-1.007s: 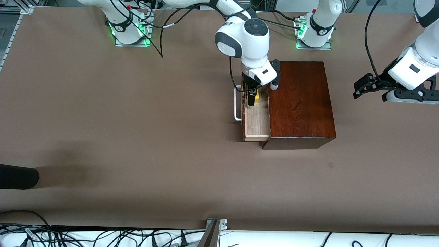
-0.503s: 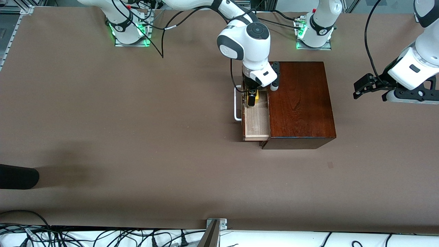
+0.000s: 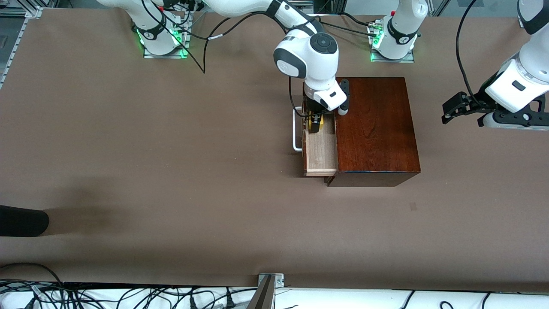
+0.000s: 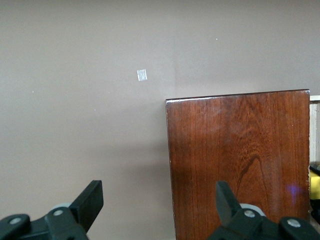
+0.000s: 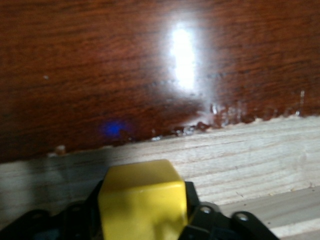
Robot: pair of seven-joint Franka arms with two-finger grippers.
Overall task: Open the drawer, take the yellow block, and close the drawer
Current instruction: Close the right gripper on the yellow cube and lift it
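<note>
Right gripper point(image 3: 316, 121) inside the open drawer point(image 3: 319, 150), jaws closing on the yellow block point(image 3: 316, 123).

The drawer is pulled out of the wooden box point(image 3: 375, 128), toward the right arm's end of the worktop point(image 3: 171, 171); the block sits at the drawer's end farther from the front camera. The left gripper point(image 3: 450, 112) waits above the worktop beside the box, jaws open.
</note>
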